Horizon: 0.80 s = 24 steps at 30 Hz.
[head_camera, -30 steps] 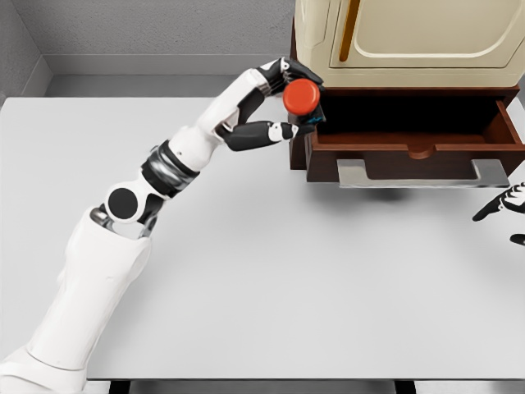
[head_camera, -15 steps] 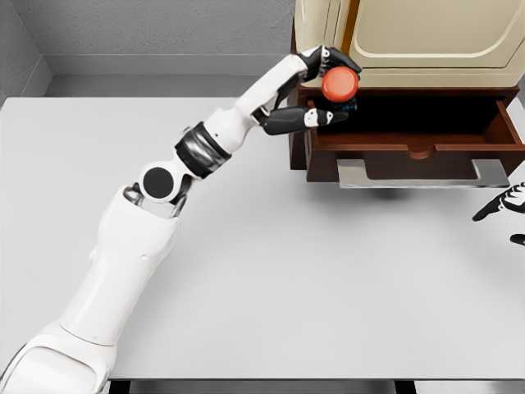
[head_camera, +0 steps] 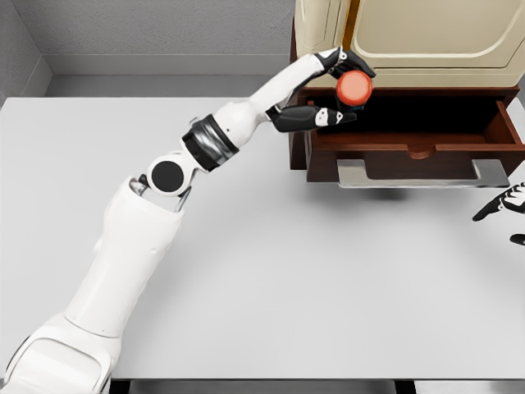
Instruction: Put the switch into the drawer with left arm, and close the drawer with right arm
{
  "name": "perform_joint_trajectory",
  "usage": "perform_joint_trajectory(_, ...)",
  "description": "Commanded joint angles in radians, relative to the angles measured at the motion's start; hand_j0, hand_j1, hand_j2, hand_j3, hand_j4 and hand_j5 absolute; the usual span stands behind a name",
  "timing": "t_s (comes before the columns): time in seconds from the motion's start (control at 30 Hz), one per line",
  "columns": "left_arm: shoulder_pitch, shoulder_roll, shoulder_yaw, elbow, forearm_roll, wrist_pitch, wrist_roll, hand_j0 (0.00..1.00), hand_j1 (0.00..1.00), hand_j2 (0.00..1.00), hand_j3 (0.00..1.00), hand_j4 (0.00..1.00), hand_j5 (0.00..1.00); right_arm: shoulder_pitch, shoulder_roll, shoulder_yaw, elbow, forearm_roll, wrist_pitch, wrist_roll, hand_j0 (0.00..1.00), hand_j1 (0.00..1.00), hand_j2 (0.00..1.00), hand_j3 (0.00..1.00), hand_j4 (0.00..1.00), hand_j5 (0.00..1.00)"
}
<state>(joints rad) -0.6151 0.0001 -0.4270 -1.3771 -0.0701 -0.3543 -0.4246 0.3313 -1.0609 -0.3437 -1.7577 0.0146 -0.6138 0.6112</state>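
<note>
The switch (head_camera: 354,88), a dark box with a round red button on top, is held in my left hand (head_camera: 343,89), whose fingers are shut around it. Hand and switch hover over the left end of the open brown wooden drawer (head_camera: 414,150), above its dark inside. The drawer has a flat metal handle (head_camera: 422,175) on its front. At the right edge, only the fingertips of my right hand (head_camera: 502,212) show, low over the table and to the right of the handle, spread and holding nothing.
The drawer belongs to a cream cabinet (head_camera: 410,37) at the back right of the white table (head_camera: 271,271). A grey wall runs behind the table. My left arm stretches diagonally from the lower left across the table.
My left hand has carried the switch to the right and slightly up, from the drawer's left corner to above its inside. The right hand has not moved.
</note>
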Motion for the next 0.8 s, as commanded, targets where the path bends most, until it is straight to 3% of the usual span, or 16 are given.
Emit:
perform_joint_trajectory(0.0, 0.0, 0.0, 0.001, -0.002, -0.037, -0.005, 0.001, 0.48, 0.48, 0.48, 0.48, 0.48, 0.48, 0.0, -0.001, 0.0, 0.0, -0.007, 0.003, 0.0, 0.69, 0.69, 0.69, 0.69, 0.69, 0.69)
perform_joint_trajectory(0.4, -0.048, 0.0, -0.024, 0.003, -0.16, -0.009, 0.007, 0.48, 0.48, 0.48, 0.48, 0.48, 0.48, 0.0, -0.002, 0.0, 0.0, -0.007, 0.003, 0.0, 0.69, 0.69, 0.69, 0.69, 0.69, 0.69)
perform_joint_trajectory(0.77, -0.1, 0.004, -0.029, 0.053, -0.243, -0.008, 0.02, 0.48, 0.48, 0.48, 0.48, 0.48, 0.48, 0.0, -0.001, 0.005, 0.0, -0.005, 0.003, 0.0, 0.69, 0.69, 0.69, 0.69, 0.69, 0.69)
